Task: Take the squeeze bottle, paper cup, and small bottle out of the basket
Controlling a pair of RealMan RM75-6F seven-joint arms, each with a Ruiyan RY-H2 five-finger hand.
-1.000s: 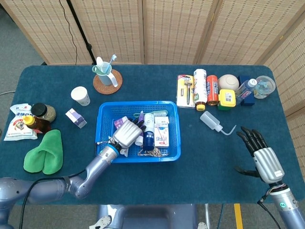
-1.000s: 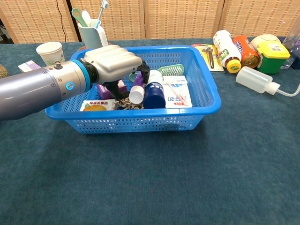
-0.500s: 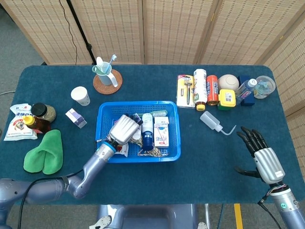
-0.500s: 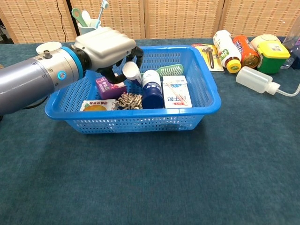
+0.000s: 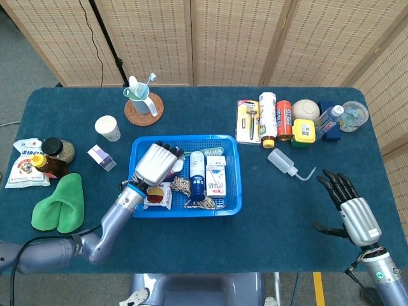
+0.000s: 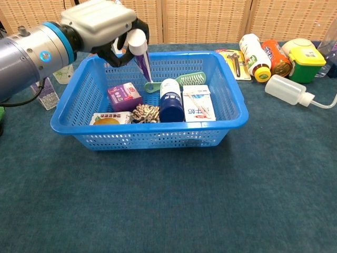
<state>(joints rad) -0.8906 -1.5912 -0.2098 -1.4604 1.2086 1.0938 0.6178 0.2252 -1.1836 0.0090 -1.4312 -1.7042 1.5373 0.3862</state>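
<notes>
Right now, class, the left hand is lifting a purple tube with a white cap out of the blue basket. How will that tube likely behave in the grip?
The purple tube looks thin and flattened toward its tail, so probably soft and light. The left hand holds it near the white cap, tail dangling, so it may swing or slip.

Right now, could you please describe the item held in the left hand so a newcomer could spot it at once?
Find the blue basket mid-table; above its rear left corner hangs the left hand. It grips a small purple tube with a white cap, cap end up. It is the only item lifted above the basket; the others lie inside.
</notes>
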